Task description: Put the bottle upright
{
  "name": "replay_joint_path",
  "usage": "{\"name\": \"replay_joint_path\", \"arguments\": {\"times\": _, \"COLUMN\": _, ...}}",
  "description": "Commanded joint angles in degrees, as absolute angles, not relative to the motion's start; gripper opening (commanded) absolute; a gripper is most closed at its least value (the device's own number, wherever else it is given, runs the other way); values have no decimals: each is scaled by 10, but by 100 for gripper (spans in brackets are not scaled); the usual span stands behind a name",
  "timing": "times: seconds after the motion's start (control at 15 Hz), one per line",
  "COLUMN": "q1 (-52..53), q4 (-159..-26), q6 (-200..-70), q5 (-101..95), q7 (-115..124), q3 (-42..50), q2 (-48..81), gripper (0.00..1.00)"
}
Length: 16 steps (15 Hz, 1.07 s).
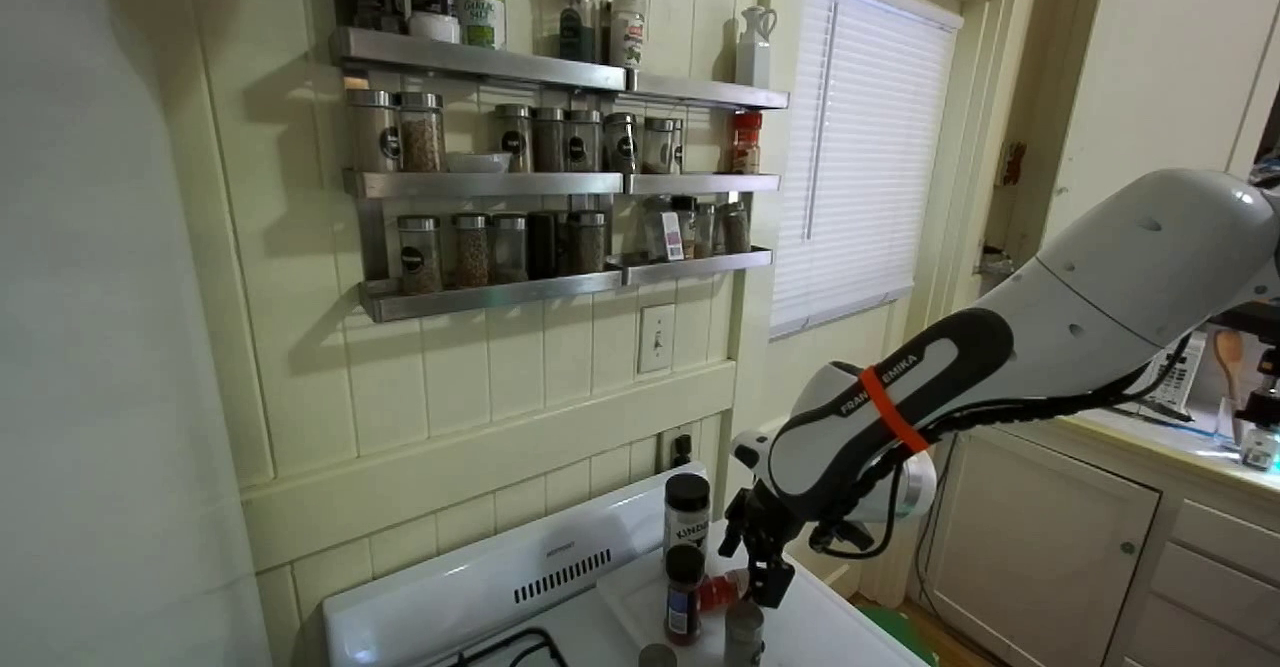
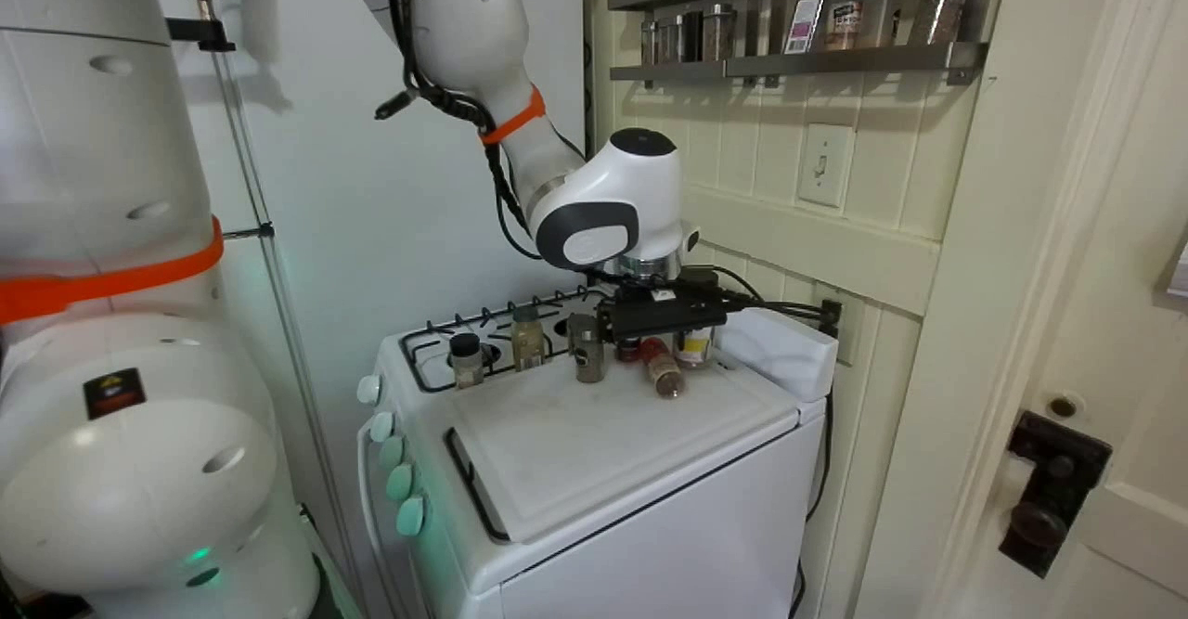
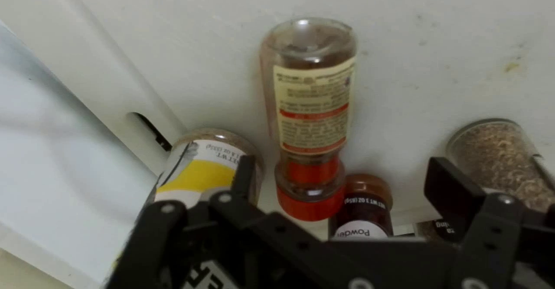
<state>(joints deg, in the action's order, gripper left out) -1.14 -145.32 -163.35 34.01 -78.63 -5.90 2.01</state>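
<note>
The bottle (image 3: pixel 313 107), clear with brownish contents, a cream label and a red cap, lies on its side on the white stove cover (image 2: pixel 594 452). In the wrist view its base points away from my gripper (image 3: pixel 348 176) and its cap towards it. My jaws stand wide apart with nothing gripped. The red cap shows between them, nearer the left finger (image 3: pixel 245 174). In both exterior views the bottle (image 1: pixel 716 592) (image 2: pixel 663 368) lies close by the gripper. From these frames I cannot tell how high the fingers are above it.
Close beside the cap stands a dark reddish bottle (image 3: pixel 363 211). A large jar with a yellow and white label (image 3: pixel 197 172) is by the left finger, a glass spice jar (image 3: pixel 498 159) by the right. Two more jars (image 2: pixel 467 359) (image 2: pixel 527 336) stand near the burners. The stove's back panel (image 1: pixel 560 557) rises behind.
</note>
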Motion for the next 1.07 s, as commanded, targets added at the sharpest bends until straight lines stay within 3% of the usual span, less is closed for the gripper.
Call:
{"name": "replay_joint_path", "arguments": {"times": 0.0, "q1": -8, "q4": -1444, "q6": -1660, "q5": 395, "q7": -830, "q3": -71, "q2": 38, "gripper": 100}}
{"name": "replay_joint_path", "arguments": {"times": 1.0, "q1": -22, "q4": -1419, "q6": -1666, "q5": 566, "q7": -1010, "q3": -94, "q2": 72, "gripper": 100}}
